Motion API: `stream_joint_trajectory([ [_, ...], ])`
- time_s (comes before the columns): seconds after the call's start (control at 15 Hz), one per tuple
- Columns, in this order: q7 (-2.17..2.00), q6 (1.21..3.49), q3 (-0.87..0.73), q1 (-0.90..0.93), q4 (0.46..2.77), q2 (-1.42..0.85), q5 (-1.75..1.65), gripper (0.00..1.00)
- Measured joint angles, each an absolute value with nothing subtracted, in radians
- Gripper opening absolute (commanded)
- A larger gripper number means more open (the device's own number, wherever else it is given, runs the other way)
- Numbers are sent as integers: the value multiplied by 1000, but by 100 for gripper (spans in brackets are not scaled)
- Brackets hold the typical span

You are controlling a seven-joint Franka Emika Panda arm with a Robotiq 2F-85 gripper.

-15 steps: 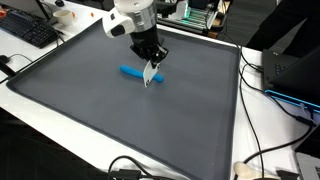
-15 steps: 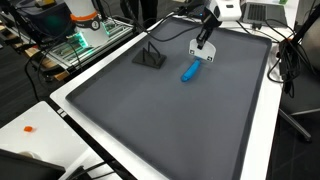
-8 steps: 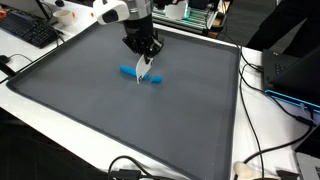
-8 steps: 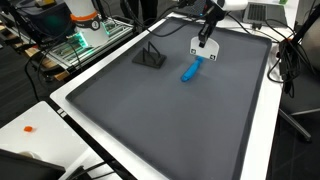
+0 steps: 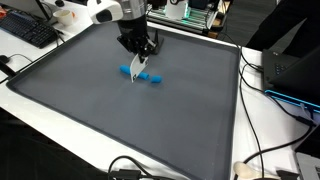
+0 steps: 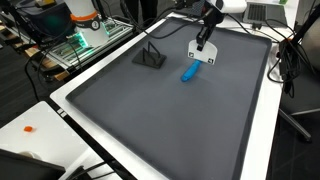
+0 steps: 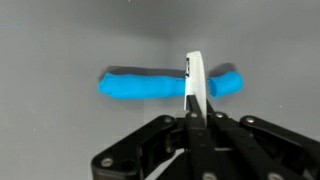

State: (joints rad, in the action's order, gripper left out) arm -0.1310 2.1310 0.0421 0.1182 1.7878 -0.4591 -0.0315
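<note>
Black stand [image 6: 150, 57]: left of centre in an exterior view. It sits on the grey mat [image 6: 150, 120], well apart from the arm and at about 9 o'clock from the blue stick.

Blue stick [image 6: 188, 71]: lies flat on the mat at roughly 7 o'clock from the gripper in that view. In the wrist view the blue stick [image 7: 140, 85] runs straight along the 9-to-3 line, right at 12 o'clock from the fingertips. Most of its length is out toward 9 o'clock, with only a short stub showing on the 3 o'clock side.

White strip [image 7: 195, 80]: a thin flat piece sticking out of the fingers toward 12 o'clock, cutting across the blue stick in the wrist view. In an exterior view the white strip [image 5: 137, 69] hangs down with its tip over the middle of the blue stick [image 5: 155, 79]. Can't tell if the two actually touch.

Gripper [image 7: 195, 118]: fingers pressed tight together, pinching the white strip by its near end. In both exterior views the gripper [image 5: 139, 58] [image 6: 203, 42] points down, just over the stick.
</note>
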Motion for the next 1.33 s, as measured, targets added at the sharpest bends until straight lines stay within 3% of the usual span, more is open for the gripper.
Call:
stream_joint_trajectory([
  [1.33, -131, 2131, 42, 120, 1783, -517, -62, 1],
])
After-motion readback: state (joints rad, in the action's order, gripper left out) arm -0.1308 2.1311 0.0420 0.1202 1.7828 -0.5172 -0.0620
